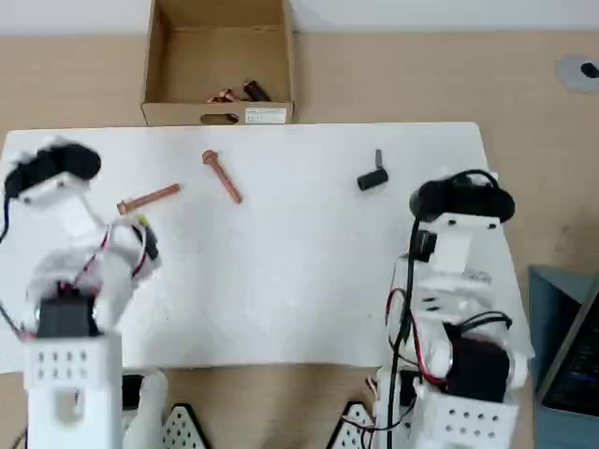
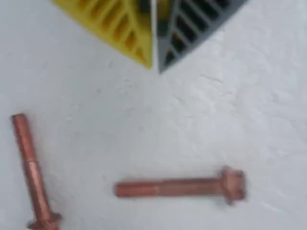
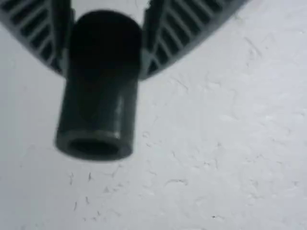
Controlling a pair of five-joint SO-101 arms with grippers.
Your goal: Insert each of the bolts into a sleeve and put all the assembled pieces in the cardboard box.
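My left claw point(image 2: 154, 64) closed tight, empty, over white mat point(image 2: 249, 100) beside bolts point(image 2: 180, 187); my right claw point(image 3: 103, 67) clamped around black sleeve point(image 3: 98, 120).

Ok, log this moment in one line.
left end effector: shut, empty | right end effector: shut on sleeve | bolts: two loose on mat | cardboard box: pieces inside
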